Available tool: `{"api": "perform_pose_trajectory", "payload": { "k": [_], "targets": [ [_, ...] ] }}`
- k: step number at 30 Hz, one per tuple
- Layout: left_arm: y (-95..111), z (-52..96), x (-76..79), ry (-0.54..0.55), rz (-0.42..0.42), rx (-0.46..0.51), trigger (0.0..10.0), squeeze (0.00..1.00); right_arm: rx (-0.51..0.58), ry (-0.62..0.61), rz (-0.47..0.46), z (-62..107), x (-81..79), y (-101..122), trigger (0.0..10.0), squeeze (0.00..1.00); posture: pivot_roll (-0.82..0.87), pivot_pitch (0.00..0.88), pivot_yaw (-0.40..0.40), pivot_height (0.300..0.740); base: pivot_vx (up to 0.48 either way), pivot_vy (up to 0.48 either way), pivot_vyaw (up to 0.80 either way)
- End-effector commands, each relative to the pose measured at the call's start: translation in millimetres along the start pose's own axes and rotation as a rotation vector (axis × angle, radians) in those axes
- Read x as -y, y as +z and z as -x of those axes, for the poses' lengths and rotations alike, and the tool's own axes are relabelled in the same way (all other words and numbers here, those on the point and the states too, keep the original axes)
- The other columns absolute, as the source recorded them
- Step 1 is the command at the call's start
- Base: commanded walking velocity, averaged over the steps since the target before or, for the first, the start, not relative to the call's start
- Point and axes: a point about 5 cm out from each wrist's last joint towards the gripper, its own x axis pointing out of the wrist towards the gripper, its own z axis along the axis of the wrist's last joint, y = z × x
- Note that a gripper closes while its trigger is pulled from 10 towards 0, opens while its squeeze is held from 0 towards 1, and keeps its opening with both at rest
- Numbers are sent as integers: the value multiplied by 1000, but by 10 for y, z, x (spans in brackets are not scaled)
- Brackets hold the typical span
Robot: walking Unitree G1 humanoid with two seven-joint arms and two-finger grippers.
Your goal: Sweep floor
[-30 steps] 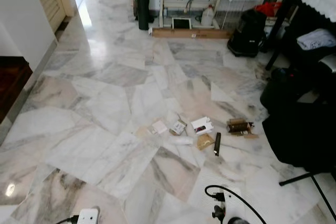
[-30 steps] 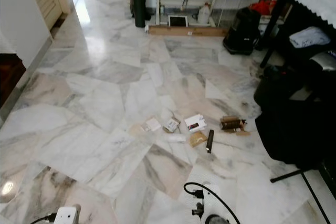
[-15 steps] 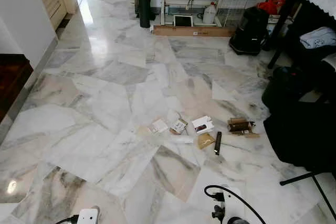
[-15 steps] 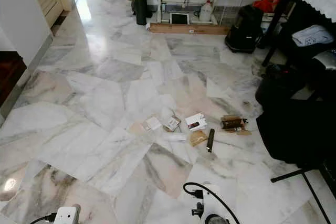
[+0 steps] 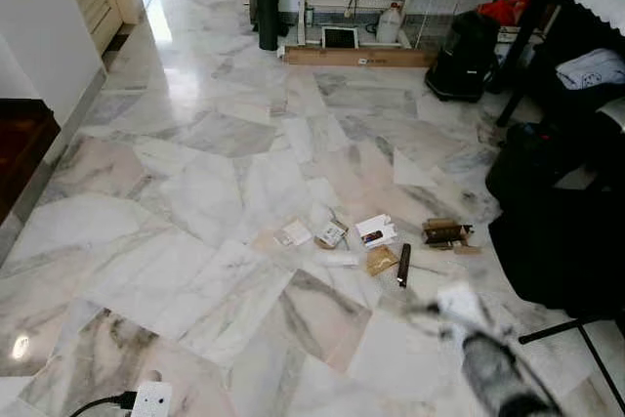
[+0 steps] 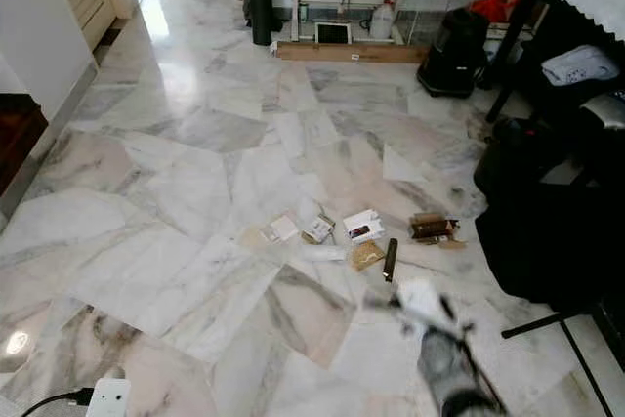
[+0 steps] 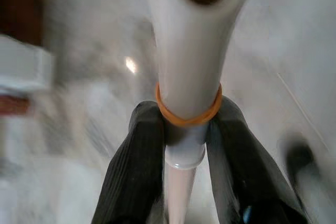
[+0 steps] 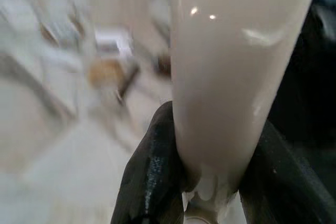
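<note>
Left hand [image 7: 185, 145] clenched on the white broom handle [image 7: 191, 61], right hand [image 8: 210, 182] gripping a cream handle [image 8: 231, 72]; litter [image 5: 376, 241] lies beyond on the marble floor [image 5: 195, 173].

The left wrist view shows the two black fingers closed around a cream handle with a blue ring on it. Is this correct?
Not quite: the ring is orange, not blue, as the left wrist view shows. The fingers do close around the cream handle.

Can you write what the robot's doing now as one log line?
sweep floor | left gripper shut on handle | right gripper shut on handle | litter ahead
</note>
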Motion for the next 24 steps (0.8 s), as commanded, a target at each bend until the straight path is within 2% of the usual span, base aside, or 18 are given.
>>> {"api": "perform_pose_trajectory", "payload": {
  "k": [1, 2, 3, 4, 5, 6, 8, 12, 13, 14, 15, 17, 24],
  "targets": [
    [512, -162, -204, 56, 47, 179, 10000, 0, 41, 10, -95, 6, -72, 92, 10000, 0, 81, 74, -61, 740, 0, 0, 0],
    [600, -176, -219, 52, 63, 213, 10000, 0, 65, 15, -116, -4, -80, 154, 10000, 0, 81, 74, -61, 740, 0, 0, 0],
    [600, -176, -219, 52, 63, 213, 10000, 0, 65, 15, -116, -4, -80, 154, 10000, 0, 81, 74, -61, 740, 0, 0, 0],
    [755, -189, -251, 59, 96, 285, 10000, 0, 99, 28, -155, -12, -110, 246, 10000, 0, 77, 72, -60, 740, 0, 0, 0],
    [755, -189, -251, 59, 96, 285, 10000, 0, 99, 28, -155, -12, -110, 246, 10000, 0, 77, 72, -60, 740, 0, 0, 0],
    [889, -185, -282, 67, 139, 355, 10000, 0, 118, 28, -178, -13, -128, 295, 10000, 0, 78, 71, -60, 740, 0, 0, 0],
    [993, -167, -281, 66, 193, 415, 10000, 0, 122, 16, -202, -11, -127, 304, 10000, 0, 81, 73, -60, 740, 0, 0, 0],
    [1180, -108, -190, -30, 267, 526, 10000, 0, 117, -26, -268, -6, -89, 278, 10000, 0, 85, 77, -60, 740, 0, 0, 0],
    [1180, -108, -190, -30, 267, 526, 10000, 0, 117, -26, -268, -6, -89, 278, 10000, 0, 85, 77, -60, 740, 0, 0, 0],
    [1245, -79, -130, -105, 275, 559, 10000, 0, 117, -62, -308, -10, -38, 269, 10000, 0, 86, 79, -59, 740, 0, 0, 0],
    [1245, -79, -130, -105, 275, 559, 10000, 0, 117, -62, -308, -10, -38, 269, 10000, 0, 86, 79, -59, 740, 0, 0, 0],
    [1317, -37, -77, -170, 275, 600, 10000, 0, 121, -124, -361, -27, 61, 279, 10000, 0, 83, 82, -58, 740, 0, 0, 0],
    [1450, 9, -37, -260, 290, 654, 10000, 0, 191, -234, -420, -58, 247, 411, 10000, 0, 83, 85, -56, 740, 0, 0, 0]
  ]
}}
